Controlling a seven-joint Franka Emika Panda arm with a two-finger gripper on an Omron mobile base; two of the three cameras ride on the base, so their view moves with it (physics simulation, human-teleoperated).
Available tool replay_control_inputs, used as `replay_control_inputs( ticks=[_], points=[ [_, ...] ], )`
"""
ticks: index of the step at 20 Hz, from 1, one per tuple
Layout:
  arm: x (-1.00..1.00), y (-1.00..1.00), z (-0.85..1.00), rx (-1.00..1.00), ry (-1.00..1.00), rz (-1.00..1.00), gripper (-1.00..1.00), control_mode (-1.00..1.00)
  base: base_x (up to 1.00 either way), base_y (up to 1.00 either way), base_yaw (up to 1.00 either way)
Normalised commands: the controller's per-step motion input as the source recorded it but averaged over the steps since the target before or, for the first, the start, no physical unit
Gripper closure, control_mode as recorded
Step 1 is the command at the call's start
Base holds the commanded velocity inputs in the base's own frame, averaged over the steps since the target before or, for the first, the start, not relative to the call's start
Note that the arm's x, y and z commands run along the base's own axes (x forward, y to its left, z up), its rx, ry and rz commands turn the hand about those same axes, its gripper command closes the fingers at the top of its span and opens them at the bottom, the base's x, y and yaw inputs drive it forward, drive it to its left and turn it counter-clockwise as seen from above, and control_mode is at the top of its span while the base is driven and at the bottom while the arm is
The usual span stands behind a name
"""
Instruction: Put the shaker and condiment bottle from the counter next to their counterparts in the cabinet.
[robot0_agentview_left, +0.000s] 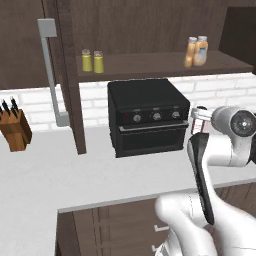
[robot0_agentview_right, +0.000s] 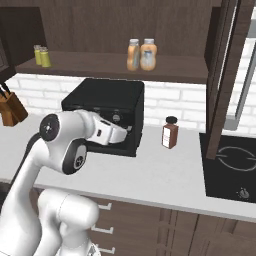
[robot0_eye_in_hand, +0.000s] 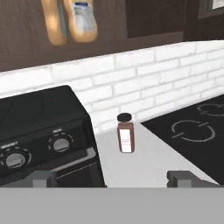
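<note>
Two alike yellow-green shakers (robot0_agentview_left: 86, 60) (robot0_agentview_left: 98, 62) stand side by side at the left of the cabinet shelf (robot0_agentview_left: 150, 66). Two alike orange condiment bottles (robot0_agentview_left: 201, 50) (robot0_agentview_left: 190, 52) stand touching at its right end. I cannot tell which of each pair is the counterpart. In the right base view the shakers (robot0_agentview_right: 41, 56) and the bottles (robot0_agentview_right: 141, 54) sit on the same board. My gripper (robot0_eye_in_hand: 113, 178) is open and holds nothing. It hovers high over the counter (robot0_agentview_left: 100, 170), by the front right of the black oven.
A black toaster oven (robot0_agentview_left: 147, 117) stands on the counter under the shelf. A dark red-brown jar (robot0_agentview_right: 170, 132) stands right of it, ahead of my gripper. A cooktop (robot0_agentview_right: 232, 165) lies at the right, a knife block (robot0_agentview_left: 15, 129) at the left. The cabinet door with its grey bar handle (robot0_agentview_left: 50, 75) hangs open.
</note>
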Motion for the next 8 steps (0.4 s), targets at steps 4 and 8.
replay_control_inputs(
  ticks=[4,8],
  points=[
    [-1.0,0.07,-0.64,0.0,-0.12,-0.01,-1.0,-1.0,0.0,0.0,0.0],
    [-1.0,0.06,-0.59,0.0,-0.12,-0.01,-1.0,-1.0,0.0,0.0,0.0]
  ],
)
